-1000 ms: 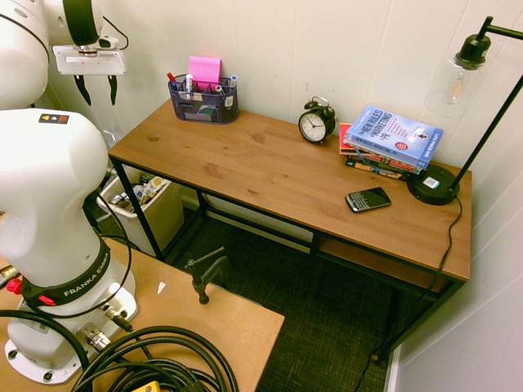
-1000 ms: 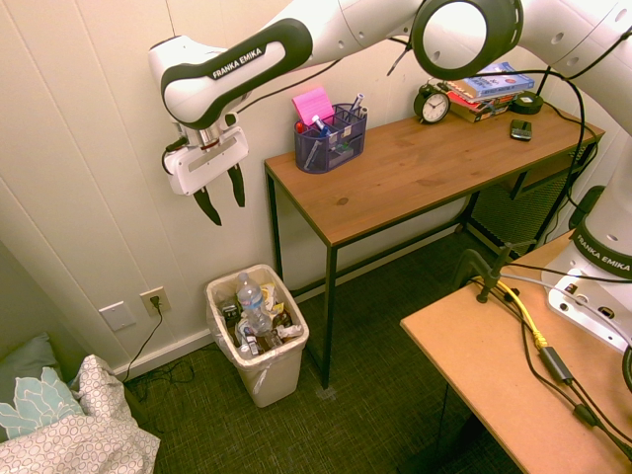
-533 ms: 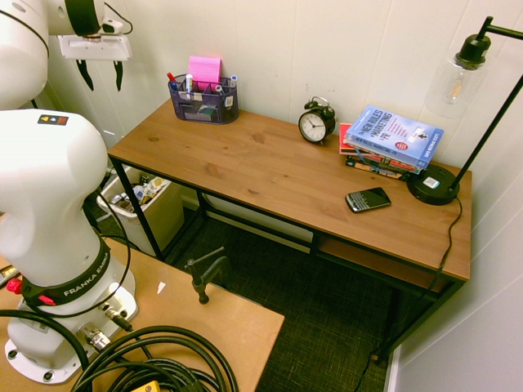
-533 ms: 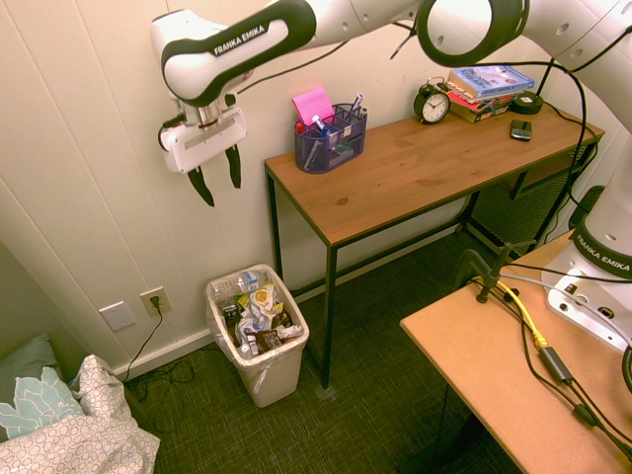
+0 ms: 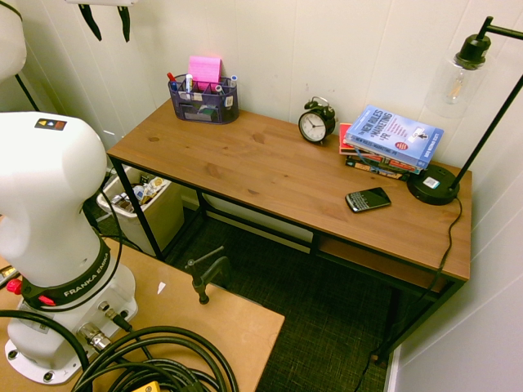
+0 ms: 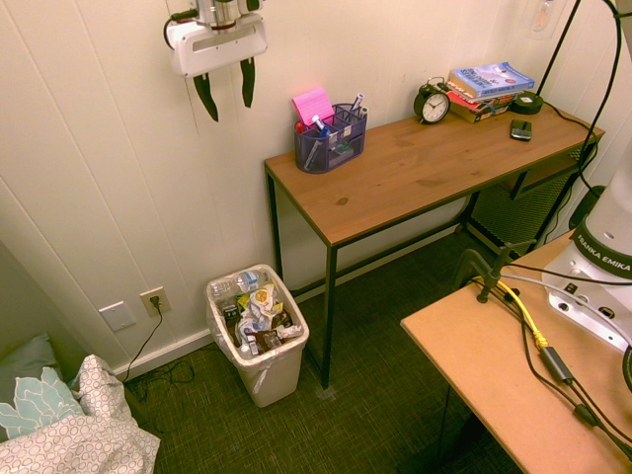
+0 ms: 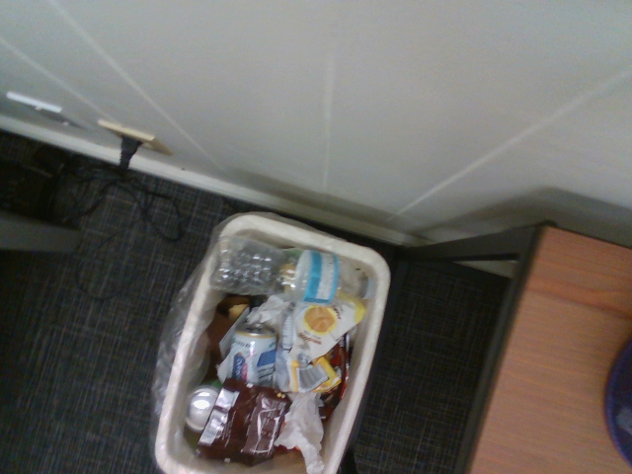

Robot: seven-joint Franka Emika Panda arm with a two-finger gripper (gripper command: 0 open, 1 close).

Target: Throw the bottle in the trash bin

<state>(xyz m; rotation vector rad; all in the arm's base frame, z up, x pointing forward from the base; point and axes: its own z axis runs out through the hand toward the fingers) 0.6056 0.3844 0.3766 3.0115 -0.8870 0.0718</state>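
Note:
The bottle lies on its side on the rubbish at the wall end of the trash bin, with its pale label band showing. In the second exterior view the bottle rests at the back of the off-white trash bin, which stands on the floor left of the desk. My gripper hangs high above the bin, close to the wall, open and holding nothing. The first exterior view shows the gripper at the top edge and the trash bin beside the desk leg.
The wooden desk stands right of the bin and bears a purple mesh pen holder, an alarm clock, stacked books, a phone and a lamp base. A wall outlet sits low, left of the bin.
My gripper has risen well up along the wall. The bottle, upright in the bin a second ago, has tipped over and now lies flat on the rubbish.

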